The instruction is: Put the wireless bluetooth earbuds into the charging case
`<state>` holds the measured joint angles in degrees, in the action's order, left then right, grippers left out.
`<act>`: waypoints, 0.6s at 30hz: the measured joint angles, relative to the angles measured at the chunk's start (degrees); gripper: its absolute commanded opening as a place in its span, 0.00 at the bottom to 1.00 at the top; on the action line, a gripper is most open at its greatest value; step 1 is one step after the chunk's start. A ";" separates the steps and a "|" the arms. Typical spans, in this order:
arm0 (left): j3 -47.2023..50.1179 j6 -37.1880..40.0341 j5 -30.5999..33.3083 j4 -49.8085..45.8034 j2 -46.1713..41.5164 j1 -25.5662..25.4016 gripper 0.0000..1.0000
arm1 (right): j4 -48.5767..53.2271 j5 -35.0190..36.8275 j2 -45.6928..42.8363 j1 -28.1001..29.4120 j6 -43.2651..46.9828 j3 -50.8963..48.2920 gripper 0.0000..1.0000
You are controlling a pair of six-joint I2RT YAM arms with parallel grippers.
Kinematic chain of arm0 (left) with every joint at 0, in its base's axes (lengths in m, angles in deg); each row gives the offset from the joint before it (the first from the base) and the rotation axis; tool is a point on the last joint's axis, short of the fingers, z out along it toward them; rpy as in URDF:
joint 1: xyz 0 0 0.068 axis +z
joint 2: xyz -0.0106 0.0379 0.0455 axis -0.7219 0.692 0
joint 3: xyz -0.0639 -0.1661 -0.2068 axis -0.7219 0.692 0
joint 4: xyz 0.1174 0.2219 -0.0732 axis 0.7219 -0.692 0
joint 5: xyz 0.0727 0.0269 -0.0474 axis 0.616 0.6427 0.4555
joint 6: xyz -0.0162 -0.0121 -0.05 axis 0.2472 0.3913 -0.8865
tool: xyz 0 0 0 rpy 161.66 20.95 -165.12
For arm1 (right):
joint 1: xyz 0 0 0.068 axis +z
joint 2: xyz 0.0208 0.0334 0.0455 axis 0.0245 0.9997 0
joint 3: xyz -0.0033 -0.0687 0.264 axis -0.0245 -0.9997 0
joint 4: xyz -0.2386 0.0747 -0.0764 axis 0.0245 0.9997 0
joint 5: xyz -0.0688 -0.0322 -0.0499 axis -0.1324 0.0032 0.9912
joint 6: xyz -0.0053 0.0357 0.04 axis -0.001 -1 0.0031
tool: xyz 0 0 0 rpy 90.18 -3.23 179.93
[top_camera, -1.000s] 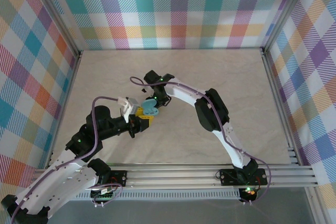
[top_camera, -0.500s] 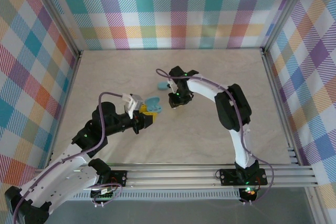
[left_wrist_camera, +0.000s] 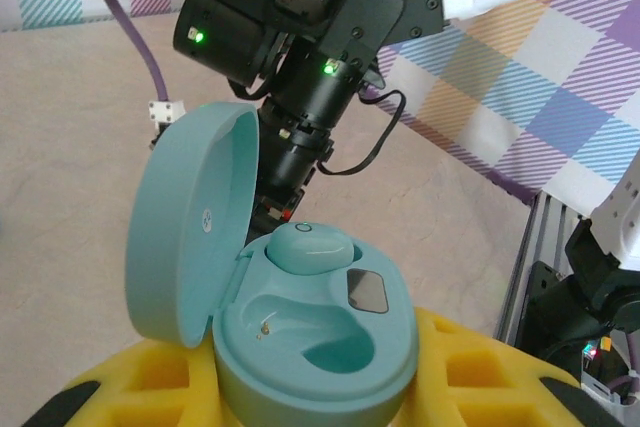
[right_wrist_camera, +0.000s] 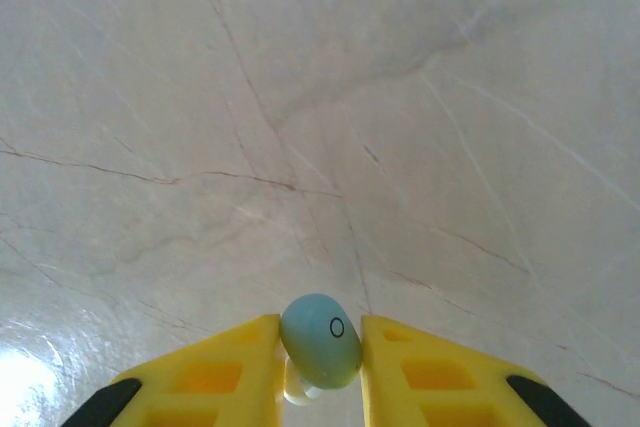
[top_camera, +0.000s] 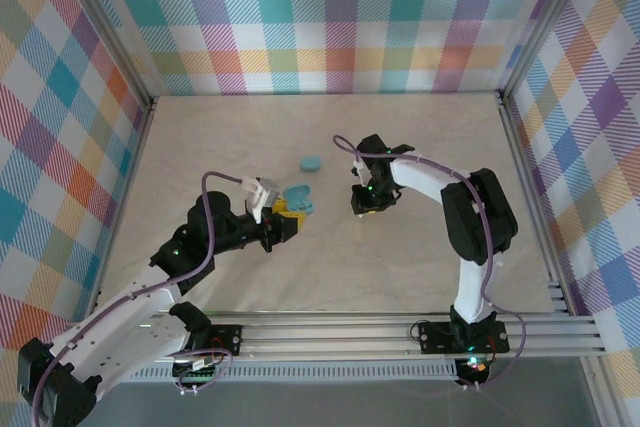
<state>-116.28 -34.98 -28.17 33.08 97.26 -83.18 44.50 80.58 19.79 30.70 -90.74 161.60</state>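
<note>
The right pincer (top_camera: 364,199) has swung clear of the charging case (left_wrist_camera: 190,227), rightward over the tabletop (right_wrist_camera: 400,97); it is clamped on one earbud (right_wrist_camera: 320,339); the left pincer (top_camera: 284,215) grips the open case, a seated earbud (left_wrist_camera: 310,245) inside; the other socket (left_wrist_camera: 335,355) is empty, so the carried bud probably belongs there.

We watch the right gripper (top_camera: 363,205) swing clear of the open case (top_camera: 297,199) to its three o'clock, uncovering a closed case (top_camera: 311,162) at one o'clock.
</note>
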 measured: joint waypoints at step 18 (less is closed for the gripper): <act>1.62 0.22 0.00 6.64 7.50 0.00 0.00 | 1.57 -1.16 -19.37 0.00 -0.66 -1.29 0.22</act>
<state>-114.67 -34.76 -28.17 39.72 104.76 -83.18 46.07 79.43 0.42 30.70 -91.39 160.32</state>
